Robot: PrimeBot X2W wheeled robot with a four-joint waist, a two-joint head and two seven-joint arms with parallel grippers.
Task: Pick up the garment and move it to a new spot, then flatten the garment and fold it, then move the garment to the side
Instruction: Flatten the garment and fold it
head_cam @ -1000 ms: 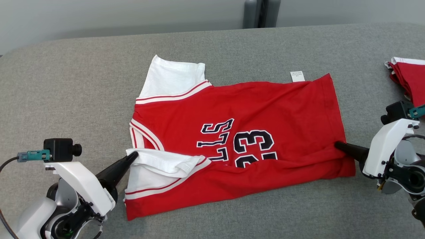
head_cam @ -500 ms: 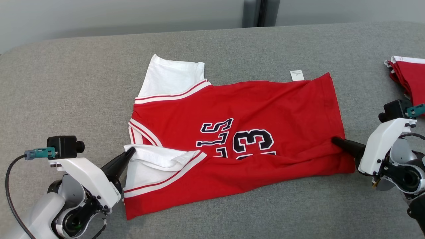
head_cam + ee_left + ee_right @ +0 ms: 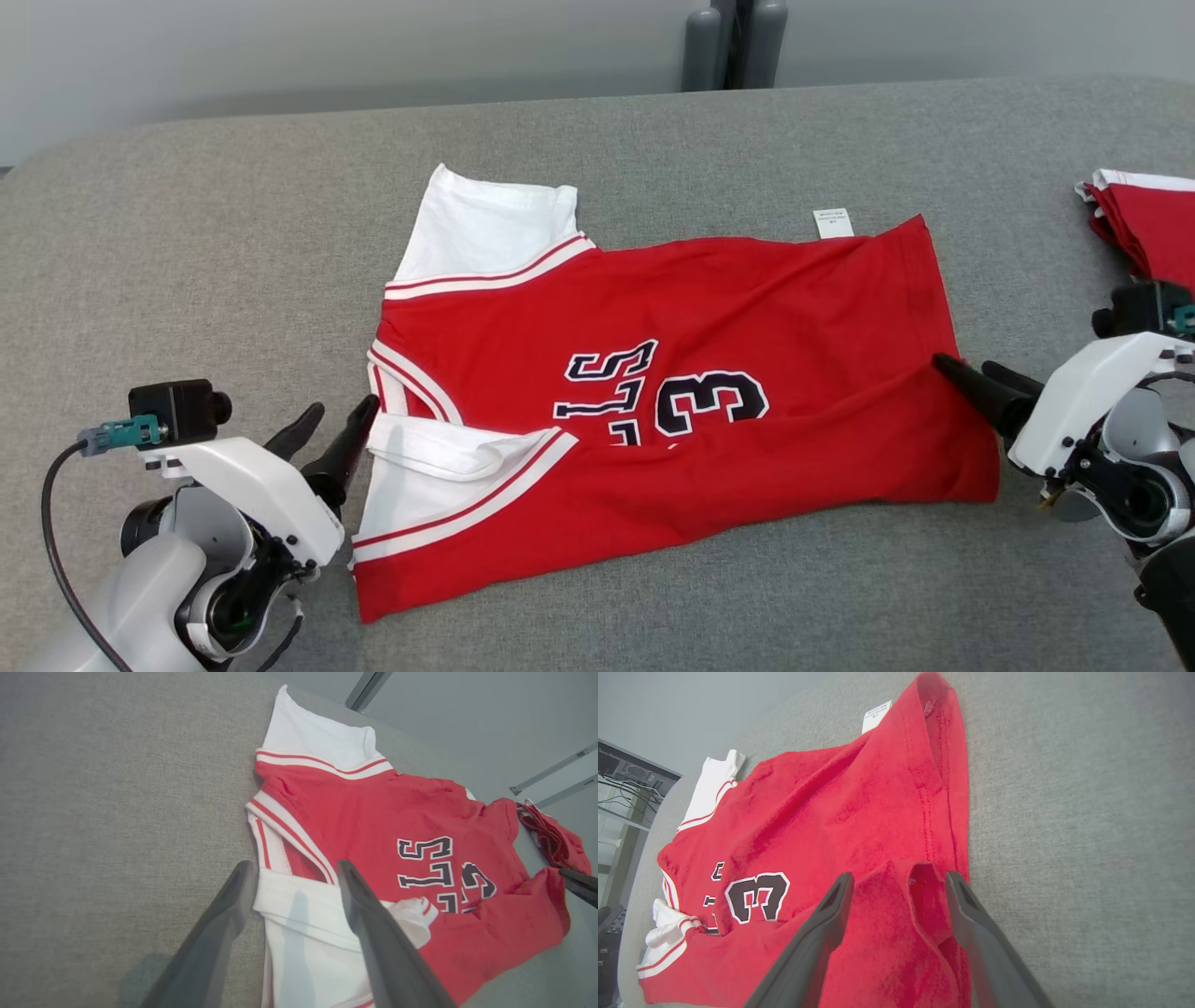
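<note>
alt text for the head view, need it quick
A red jersey lies partly folded on a grey fabric surface, its near edge turned over the printed number. The open left hand sits at its white sleeve, the open right hand at the hem.

Your light is bright, even and diffuse, falling from above, and the grey woven-fabric table top [image 3: 187, 280] reads matte. Shadows are faint: you see a soft grey one on the cloth beneath the left wrist view's long dark fingers [image 3: 201, 961], and a pale streak crosses the white sleeve of the red and white jersey [image 3: 373, 812]. The head view is sharp. In both wrist views the fingers blur close to the lens, and the jersey's red looks blotchy.
</note>
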